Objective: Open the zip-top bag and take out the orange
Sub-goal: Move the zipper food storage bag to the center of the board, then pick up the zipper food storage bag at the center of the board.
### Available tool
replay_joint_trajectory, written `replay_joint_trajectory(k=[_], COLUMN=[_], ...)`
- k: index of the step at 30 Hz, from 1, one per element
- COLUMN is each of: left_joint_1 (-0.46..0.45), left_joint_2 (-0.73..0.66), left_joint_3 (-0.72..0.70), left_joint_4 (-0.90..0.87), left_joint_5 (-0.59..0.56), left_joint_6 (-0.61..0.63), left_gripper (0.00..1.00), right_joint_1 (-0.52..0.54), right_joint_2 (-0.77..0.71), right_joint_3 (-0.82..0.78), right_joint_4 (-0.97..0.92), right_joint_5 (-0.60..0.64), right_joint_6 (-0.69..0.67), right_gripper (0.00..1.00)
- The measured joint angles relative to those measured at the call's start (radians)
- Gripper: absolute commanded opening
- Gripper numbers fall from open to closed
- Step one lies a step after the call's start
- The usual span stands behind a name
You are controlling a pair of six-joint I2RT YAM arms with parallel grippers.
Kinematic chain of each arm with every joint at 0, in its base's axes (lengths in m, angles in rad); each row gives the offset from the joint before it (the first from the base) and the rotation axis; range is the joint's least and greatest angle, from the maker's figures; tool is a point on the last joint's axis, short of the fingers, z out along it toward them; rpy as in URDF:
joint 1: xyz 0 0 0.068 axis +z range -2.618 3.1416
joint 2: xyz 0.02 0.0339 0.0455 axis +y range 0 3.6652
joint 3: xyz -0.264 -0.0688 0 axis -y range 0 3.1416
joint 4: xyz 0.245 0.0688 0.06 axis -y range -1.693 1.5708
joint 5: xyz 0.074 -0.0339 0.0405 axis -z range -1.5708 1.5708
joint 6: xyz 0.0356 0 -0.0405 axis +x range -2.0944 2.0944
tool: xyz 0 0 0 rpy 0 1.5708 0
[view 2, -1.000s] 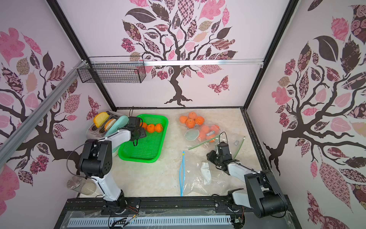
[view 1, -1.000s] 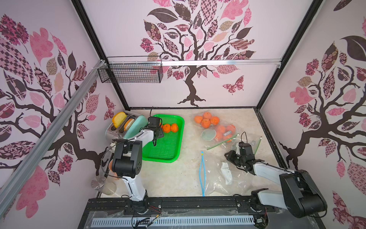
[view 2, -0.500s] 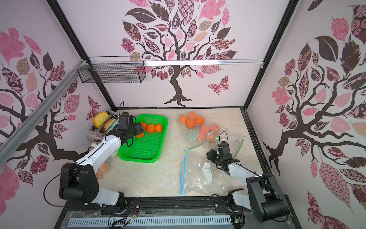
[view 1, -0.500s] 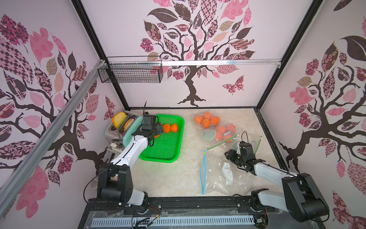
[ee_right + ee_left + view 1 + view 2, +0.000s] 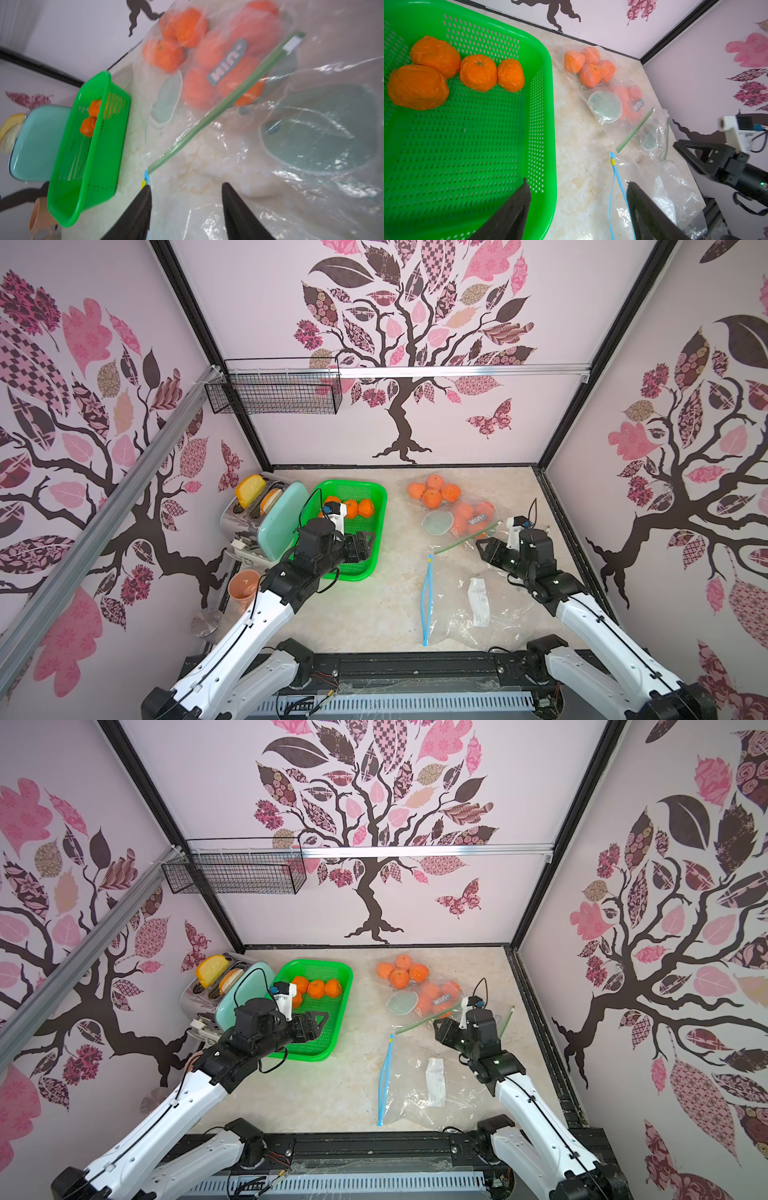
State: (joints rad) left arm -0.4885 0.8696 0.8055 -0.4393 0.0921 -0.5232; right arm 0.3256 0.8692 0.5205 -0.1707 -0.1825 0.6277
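Observation:
A clear zip-top bag (image 5: 471, 526) with a green zip strip (image 5: 218, 106) lies at the back right, with several oranges (image 5: 209, 54) inside. My right gripper (image 5: 482, 549) hovers at the near end of that strip, open and empty (image 5: 186, 185). My left gripper (image 5: 365, 545) hangs over the near right corner of the green basket (image 5: 384, 506), open with nothing between its fingers (image 5: 577, 182). Several loose oranges (image 5: 478, 71) lie at the far end of the basket.
An orange-free bag with a blue zip (image 5: 426, 597) and a white packet (image 5: 478, 601) lies in front of the right arm. A further bag of oranges (image 5: 432, 491) sits by the back wall. A toaster (image 5: 282, 518) and a cup (image 5: 244, 585) stand at the left.
My left gripper has drawn back from the oranges at the far end of the basket to its near right corner. The right gripper has risen almost straight up.

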Motion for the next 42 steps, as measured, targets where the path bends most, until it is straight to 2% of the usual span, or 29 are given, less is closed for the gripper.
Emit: replay_joint_trajectory(k=[4, 6, 10, 14, 16, 18, 22, 27, 30, 32, 35, 39, 42], left_joint_1=[0.000, 0.000, -0.002, -0.002, -0.002, -0.002, -0.005, -0.012, -0.018, -0.021, -0.030, -0.054, -0.062], left_joint_2=[-0.035, -0.034, -0.032, -0.034, -0.035, -0.036, -0.049, -0.056, -0.064, -0.071, -0.075, -0.080, -0.084], left_joint_3=[-0.006, -0.006, -0.006, -0.008, -0.009, -0.010, -0.017, -0.021, -0.023, -0.023, -0.023, -0.029, -0.037], left_joint_4=[-0.008, -0.010, -0.013, -0.012, -0.012, -0.012, -0.012, -0.013, -0.012, -0.012, -0.012, -0.012, -0.013], left_joint_5=[0.010, 0.019, 0.030, 0.036, 0.039, 0.044, 0.047, 0.049, 0.050, 0.051, 0.049, 0.044, 0.040], left_joint_6=[-0.005, -0.006, -0.008, -0.009, -0.010, -0.012, -0.018, -0.023, -0.025, -0.026, -0.027, -0.027, -0.027], left_gripper=[0.74, 0.74, 0.74, 0.74, 0.74, 0.74, 0.74, 0.74, 0.74, 0.74, 0.74, 0.74, 0.74], right_joint_1=[0.272, 0.365, 0.394, 0.388, 0.354, 0.249, 0.046, -0.037, -0.187, -0.274, -0.316, -0.311, -0.311], right_joint_2=[0.033, 0.060, 0.079, 0.110, 0.151, 0.223, 0.288, 0.332, 0.398, 0.442, 0.463, 0.388, 0.335], right_joint_3=[-0.039, -0.051, -0.116, -0.142, -0.127, -0.097, -0.076, -0.011, 0.032, 0.065, 0.147, 0.236, 0.279], right_joint_4=[-0.070, -0.112, -0.158, -0.218, -0.219, -0.213, -0.182, -0.151, -0.087, -0.066, -0.077, -0.044, 0.002], right_joint_5=[0.032, 0.064, 0.150, 0.332, 0.414, 0.472, 0.481, 0.481, 0.481, 0.486, 0.471, 0.408, 0.376], right_joint_6=[0.047, 0.073, 0.126, 0.168, 0.169, 0.160, 0.167, 0.184, 0.177, 0.161, 0.111, 0.039, -0.026], right_gripper=[0.48, 0.47, 0.43, 0.43, 0.43, 0.43, 0.45, 0.45, 0.44, 0.47, 0.58, 0.67, 0.70])
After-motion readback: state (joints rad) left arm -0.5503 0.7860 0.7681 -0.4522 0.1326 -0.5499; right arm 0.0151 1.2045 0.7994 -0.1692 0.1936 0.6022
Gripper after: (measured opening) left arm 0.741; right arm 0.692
